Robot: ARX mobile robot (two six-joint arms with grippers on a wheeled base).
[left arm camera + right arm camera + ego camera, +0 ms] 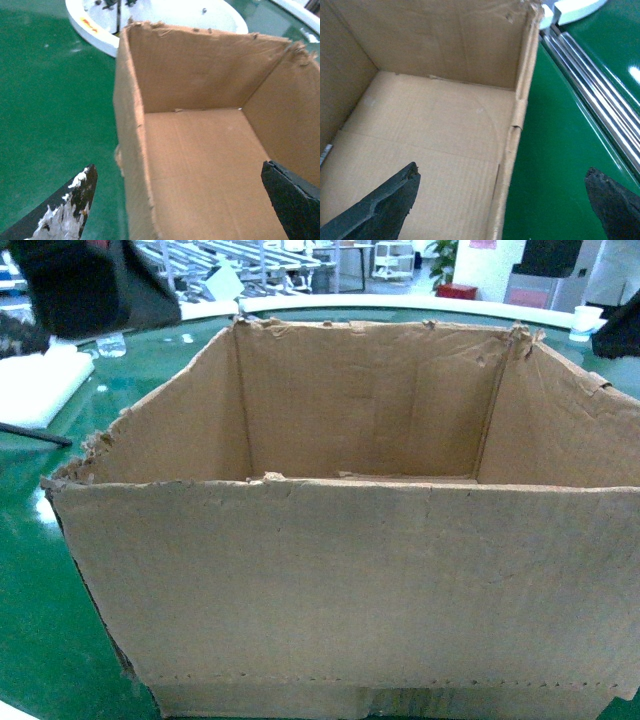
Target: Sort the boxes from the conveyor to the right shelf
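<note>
Tool states are clearest from the wrist cameras, so the head view comes first for the box itself: the brown cardboard box (pixel 340 570) fills most of that view, standing open-topped on the dark-green conveyor (pixel 35 630), its top edges ragged and torn, a perforated line running along the near wall just above its base. Beyond the conveyor's white rim (pixel 400 305), steel roller racks (pixel 235 262) stand in the background; dark arm parts show only at the upper corners. From the left wrist camera, the left tool (pixel 182 202) is spread wide and straddles the box's left wall, one scuffed, white-flecked finger (pixel 70 212) outside over the belt and the other finger (pixel 292 200) inside above the box floor. From the right wrist camera, the right tool (pixel 507 202) is likewise wide open astride the right wall, one finger (pixel 382 210) inside and one finger (pixel 615 202) outside, and a shiny metal rail (pixel 592 90) shows beside the belt there alone.
</note>
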